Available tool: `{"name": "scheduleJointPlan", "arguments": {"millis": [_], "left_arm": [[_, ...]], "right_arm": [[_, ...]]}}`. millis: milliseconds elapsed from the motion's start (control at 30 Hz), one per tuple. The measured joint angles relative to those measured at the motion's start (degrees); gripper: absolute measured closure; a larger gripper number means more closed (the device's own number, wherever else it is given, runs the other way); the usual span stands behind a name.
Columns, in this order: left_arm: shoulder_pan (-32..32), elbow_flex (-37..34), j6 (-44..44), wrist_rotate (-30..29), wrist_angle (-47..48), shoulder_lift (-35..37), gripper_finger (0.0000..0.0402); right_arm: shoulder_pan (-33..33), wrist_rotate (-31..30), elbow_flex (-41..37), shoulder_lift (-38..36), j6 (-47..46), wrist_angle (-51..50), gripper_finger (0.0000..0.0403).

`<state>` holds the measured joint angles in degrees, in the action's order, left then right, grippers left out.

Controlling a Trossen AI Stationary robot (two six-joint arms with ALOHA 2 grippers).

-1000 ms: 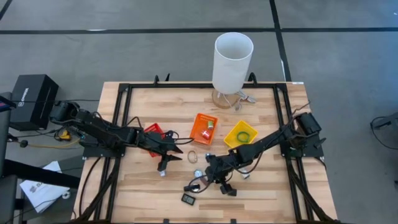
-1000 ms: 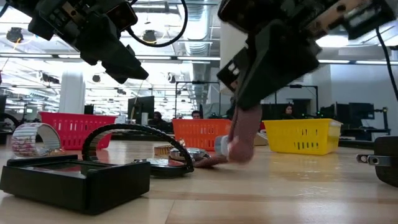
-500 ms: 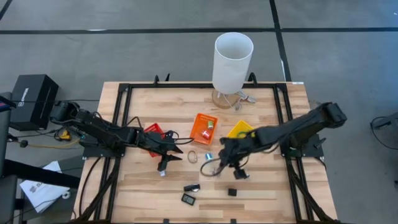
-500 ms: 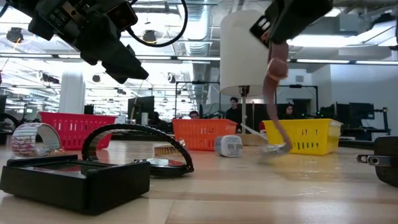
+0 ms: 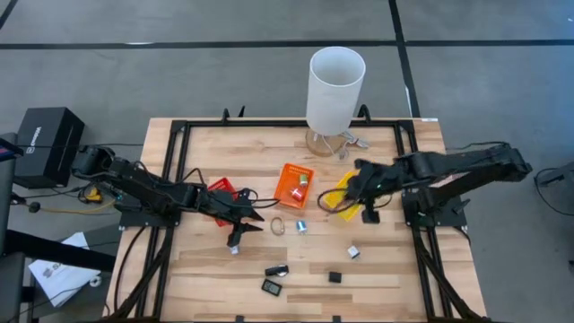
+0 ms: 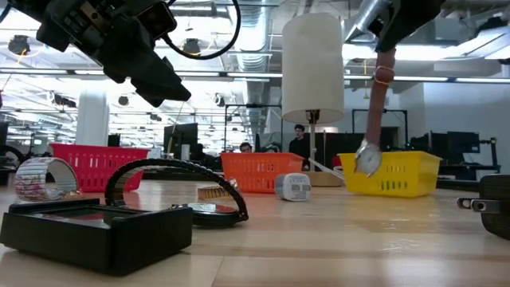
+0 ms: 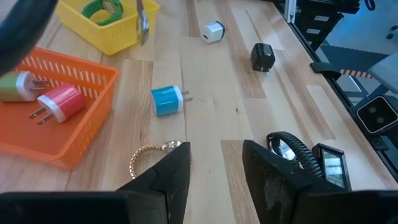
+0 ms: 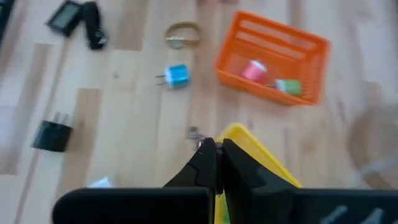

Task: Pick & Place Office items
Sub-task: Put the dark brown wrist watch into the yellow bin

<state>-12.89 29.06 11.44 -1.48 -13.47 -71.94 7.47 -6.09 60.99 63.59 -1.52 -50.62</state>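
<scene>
Wooden bench (image 5: 386, 278) under bright shop lights, with three small bins near the middle and loose office bits scattered toward the near edge. The right hand (image 8: 216, 149) is pinched closed on the end of a watch (image 6: 368, 158) and holds it up over the front of the yellow bin (image 6: 406, 171), clear of the bench. The watch hangs straight down from that grip: a pale pinkish strap (image 6: 385, 76) with a round silvery face at the bottom, level with the bin's wall in the low view. It looks light and floppy, so I'd expect it to swing at any quick move. The face carries most of the weight, so it should drop first when let go. Gripping the flat strap seems the sensible hold, since the smooth round face would likely slip. The left hand (image 7: 214, 155) hovers with its fingers parted and holding nothing, low over the bench beside the red bin (image 5: 220, 188). A gold bracelet (image 7: 149, 155) and a blue plug (image 7: 166, 100) lie just ahead of it. The orange bin (image 7: 74, 124) holds a red plug and a green one.
</scene>
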Motion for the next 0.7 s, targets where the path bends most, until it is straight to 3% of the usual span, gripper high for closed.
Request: {"name": "scheduleJointPlan", "arguments": {"millis": [400, 700], "left_arm": [[0.12, 0.00, 0.00, -1.81, -0.71, 0.00, 0.0262], [0.12, 0.02, 0.00, -2.03, -0.91, 0.00, 0.0262]], "right_arm": [[-9.37, -1.44, 0.00, -11.90, 2.79, -2.00, 0.0401], [-7.62, 4.18, 0.00, -5.61, 0.03, 3.64, 0.0401]]}}
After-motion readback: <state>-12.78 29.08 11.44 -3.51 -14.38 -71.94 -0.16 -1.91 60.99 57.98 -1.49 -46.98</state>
